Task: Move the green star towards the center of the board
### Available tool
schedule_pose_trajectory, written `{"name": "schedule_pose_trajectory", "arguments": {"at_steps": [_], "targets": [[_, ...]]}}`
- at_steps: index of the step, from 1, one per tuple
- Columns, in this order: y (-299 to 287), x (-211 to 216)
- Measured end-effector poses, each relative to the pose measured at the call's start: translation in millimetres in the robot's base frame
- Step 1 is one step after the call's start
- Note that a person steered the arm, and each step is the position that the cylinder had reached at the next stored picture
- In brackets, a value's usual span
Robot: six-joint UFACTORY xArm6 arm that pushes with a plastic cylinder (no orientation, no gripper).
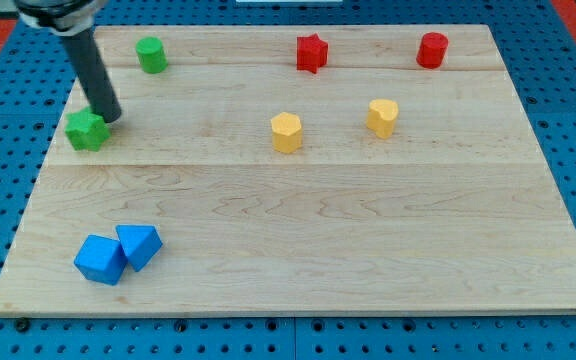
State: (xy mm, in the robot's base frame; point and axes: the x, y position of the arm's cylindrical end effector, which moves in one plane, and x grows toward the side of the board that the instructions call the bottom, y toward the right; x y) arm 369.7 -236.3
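The green star [85, 130] lies near the left edge of the wooden board [298, 200], in its upper half. My tip [110, 117] is at the star's upper right side, touching or almost touching it. The dark rod slants up from there to the view's top left. The star is far to the left of the board's middle.
A green cylinder [151, 54] stands at the top left. A red star [311, 53] and a red cylinder [432, 50] sit along the top. Two yellow blocks [286, 132] [382, 117] lie near the centre and right of it. Two blue blocks [100, 259] [139, 246] touch at the bottom left.
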Motion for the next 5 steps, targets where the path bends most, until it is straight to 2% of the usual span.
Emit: {"name": "schedule_pose_trajectory", "arguments": {"at_steps": [1, 2, 3, 4, 5], "targets": [[3.2, -35.3], [-52.0, -14.6], [-54.3, 20.2], [39.2, 46.8], [133.6, 51.6]]}}
